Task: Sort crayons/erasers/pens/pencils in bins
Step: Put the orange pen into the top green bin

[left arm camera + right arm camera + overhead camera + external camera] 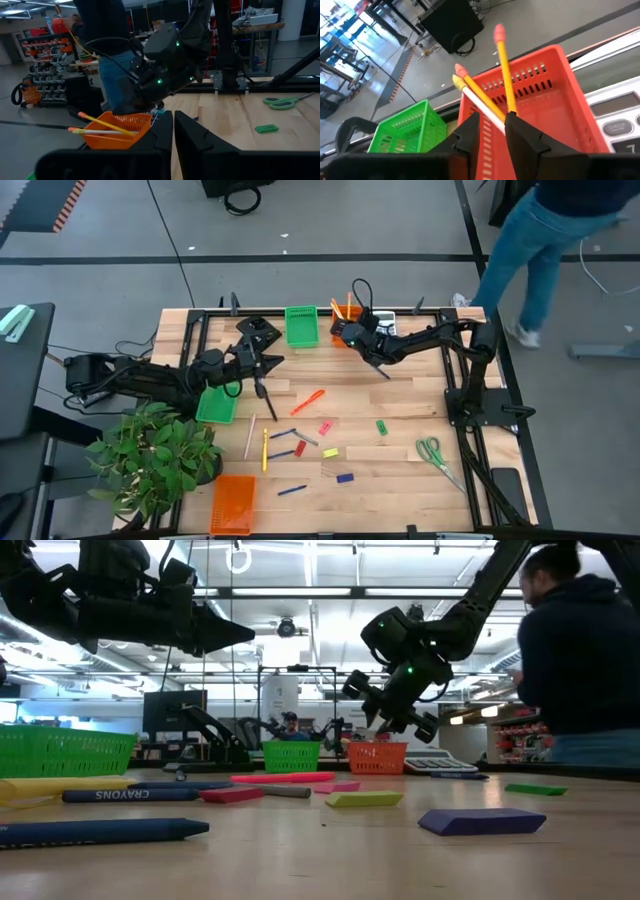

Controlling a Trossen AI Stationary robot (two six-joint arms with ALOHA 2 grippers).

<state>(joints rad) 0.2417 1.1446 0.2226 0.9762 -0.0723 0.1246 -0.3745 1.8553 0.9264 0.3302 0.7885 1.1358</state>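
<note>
My right gripper (347, 332) hangs over the far orange bin (540, 100), fingers a little apart and empty (492, 131). Three pencils (504, 75) stand in that bin and lean on its rim; they also show in the left wrist view (100, 124). My left gripper (262, 380) is shut and empty (173, 135), above the table beside a green bin (216, 406). A second green bin (302, 325) stands at the far edge. An orange-red crayon (308, 400), erasers (325, 427), pens (283, 434) and pencils (265, 450) lie on the table.
A grey calculator (386, 323) lies beside the far orange bin. Green-handled scissors (435, 453) lie at the right. A second orange bin (233, 502) and a potted plant (150, 458) are at the near left. A person (540, 240) walks beyond the far right corner.
</note>
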